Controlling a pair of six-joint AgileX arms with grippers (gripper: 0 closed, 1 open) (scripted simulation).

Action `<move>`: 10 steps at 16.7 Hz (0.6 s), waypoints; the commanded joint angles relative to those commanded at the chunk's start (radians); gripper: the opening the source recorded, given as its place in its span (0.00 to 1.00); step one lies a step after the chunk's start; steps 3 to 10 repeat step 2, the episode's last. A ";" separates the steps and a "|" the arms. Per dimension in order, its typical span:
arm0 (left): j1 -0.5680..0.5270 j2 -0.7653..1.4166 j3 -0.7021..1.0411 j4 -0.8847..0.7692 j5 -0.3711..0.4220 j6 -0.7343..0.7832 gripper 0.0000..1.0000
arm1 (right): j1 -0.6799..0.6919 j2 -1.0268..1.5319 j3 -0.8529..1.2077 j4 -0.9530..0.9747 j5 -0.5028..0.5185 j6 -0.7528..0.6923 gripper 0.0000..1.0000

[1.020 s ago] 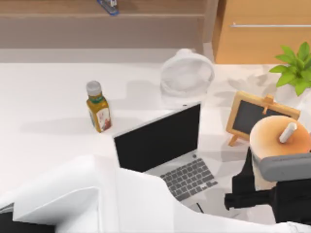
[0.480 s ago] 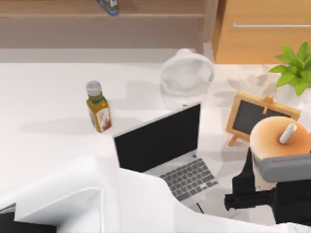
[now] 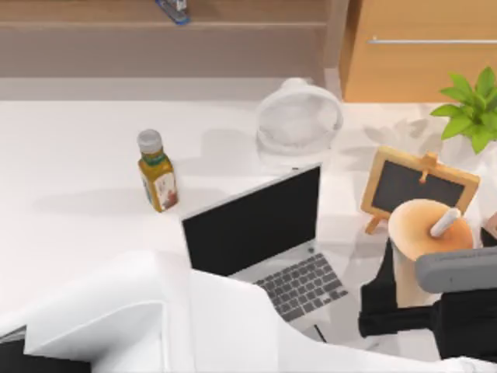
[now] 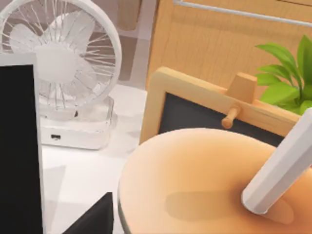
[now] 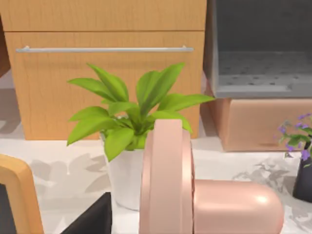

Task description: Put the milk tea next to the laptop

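White tabletop (image 3: 70, 163), 1 silver laptop (image 3: 268, 241): your left claw (image 3: 408, 291) pinches the milk tea (image 3: 429, 233) around its body, just right of the keyboard; you should judge it top-heavy, thin-walled, best gripped mid-cup; right claw's state you cannot tell.

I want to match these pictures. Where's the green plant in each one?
Top view: green plant at the table's far right, behind the chalkboard easel.
Left wrist view: behind the easel's frame, beyond the milk tea.
Right wrist view: close up, in a white pot.
Shared landmark: the wooden cabinet with the silver handle behind it.
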 joint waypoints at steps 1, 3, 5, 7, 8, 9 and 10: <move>0.000 0.000 0.000 0.000 0.000 0.000 1.00 | 0.000 0.000 0.000 0.000 0.000 0.000 1.00; 0.000 0.000 0.000 0.000 0.000 0.000 1.00 | 0.000 0.000 0.000 0.000 0.000 0.000 1.00; 0.000 0.000 0.000 0.000 0.000 0.000 1.00 | 0.000 0.000 0.000 0.000 0.000 0.000 1.00; 0.000 0.000 0.000 0.000 0.000 0.000 1.00 | 0.000 0.000 0.000 0.000 0.000 0.000 1.00; 0.000 0.000 0.000 0.000 0.000 0.000 1.00 | 0.000 0.000 0.000 0.000 0.000 0.000 1.00; 0.000 0.000 0.000 0.000 0.000 0.000 1.00 | 0.000 0.000 0.000 0.000 0.000 0.000 1.00; 0.000 0.000 0.000 0.000 0.000 0.000 1.00 | 0.000 0.000 0.000 0.000 0.000 0.000 1.00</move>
